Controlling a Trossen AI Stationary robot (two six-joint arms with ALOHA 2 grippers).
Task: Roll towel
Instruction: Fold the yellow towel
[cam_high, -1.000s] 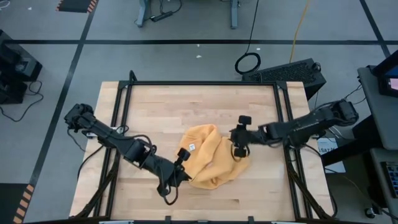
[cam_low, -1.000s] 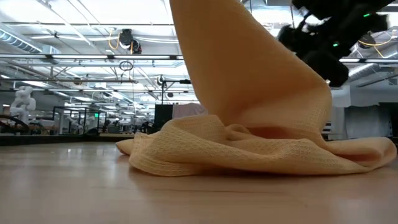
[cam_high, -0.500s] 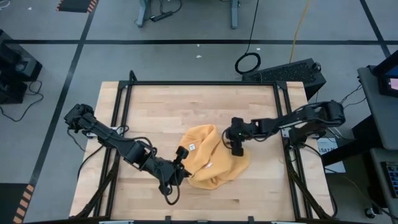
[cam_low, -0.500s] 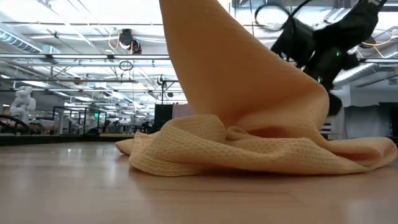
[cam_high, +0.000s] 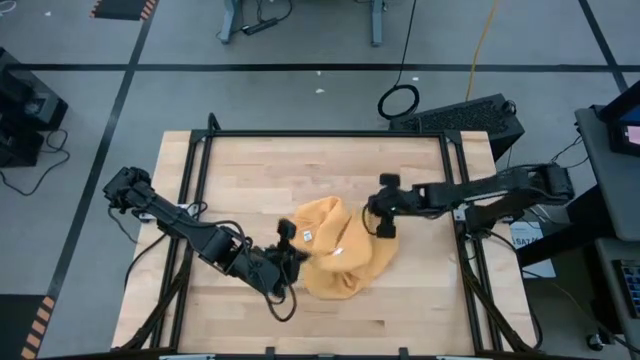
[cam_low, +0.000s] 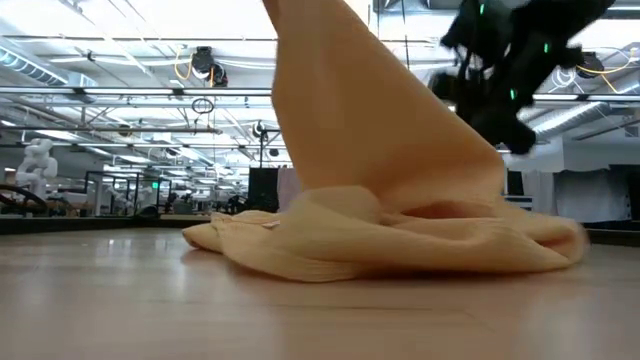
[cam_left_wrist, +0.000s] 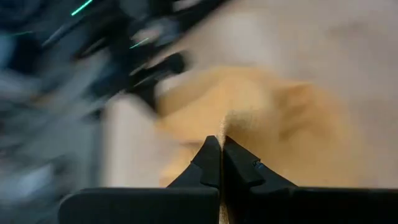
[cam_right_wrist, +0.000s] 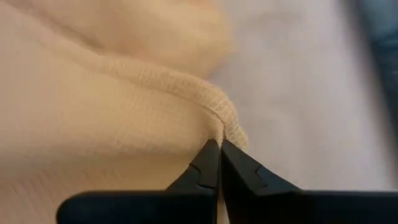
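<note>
From above, the towel sits bunched near the middle of the table, a little toward the front edge, with bare wood open all round it, most of it behind. The left gripper is at the heap's left side, the right gripper at its upper right corner. Since a moment ago the heap has drawn in tighter and the right claw has clamped down.

At table height, the cloth rises in a steep peak out of the picture, and its right flap has pulled in from the far right.

Through the left wrist, the fingers are pressed together on a thin edge of towel.

Through the right wrist, the fingers are pinched tight on a hemmed fold of the towel.
</note>
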